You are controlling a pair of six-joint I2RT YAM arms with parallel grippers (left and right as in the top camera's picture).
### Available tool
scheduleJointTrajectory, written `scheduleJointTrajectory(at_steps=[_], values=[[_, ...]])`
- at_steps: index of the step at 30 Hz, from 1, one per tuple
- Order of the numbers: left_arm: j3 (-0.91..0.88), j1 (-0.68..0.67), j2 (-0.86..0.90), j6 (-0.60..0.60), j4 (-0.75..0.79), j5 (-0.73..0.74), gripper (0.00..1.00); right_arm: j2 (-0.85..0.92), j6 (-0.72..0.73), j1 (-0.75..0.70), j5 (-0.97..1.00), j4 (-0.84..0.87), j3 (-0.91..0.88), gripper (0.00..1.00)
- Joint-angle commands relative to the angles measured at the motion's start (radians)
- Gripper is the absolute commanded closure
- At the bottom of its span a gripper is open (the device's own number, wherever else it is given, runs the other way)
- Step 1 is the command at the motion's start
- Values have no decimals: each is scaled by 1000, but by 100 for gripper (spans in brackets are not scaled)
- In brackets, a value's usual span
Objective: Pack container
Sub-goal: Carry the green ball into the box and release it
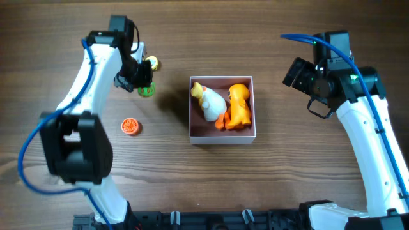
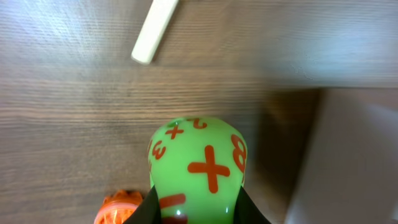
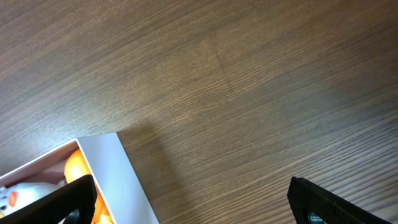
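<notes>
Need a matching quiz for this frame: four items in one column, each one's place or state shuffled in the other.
Column one
1. green toy
2. orange disc
3. white toy
4. right gripper

Column two
A. inside the container
B. open, over the table, right of the container
C. between the left gripper's fingers
D. lying on the table, left of the container

Pairs: 1-C, 2-D, 3-A, 4-B
</notes>
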Motion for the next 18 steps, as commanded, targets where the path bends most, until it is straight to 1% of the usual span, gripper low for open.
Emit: scheduleJointTrajectory(at_steps=[1,2,6,9,14,18], values=[[49,-67,-158,-15,-24,36,96,4,-8,-1,18,3,2,0],[49,-95,-195,-33,-29,37,96,4,-8,-1,18,3,2,0],[49,-204,-294,-37,-34,59,96,4,-8,-1,18,3,2,0],[49,-328,-352,-37,-34,70,96,4,-9,-1,18,3,2,0],[47,-508,-345,-36,-15,46,96,4,-8,-1,18,3,2,0],[33,-610,-316,-37,-14,13,96,4,-8,-1,18,3,2,0]])
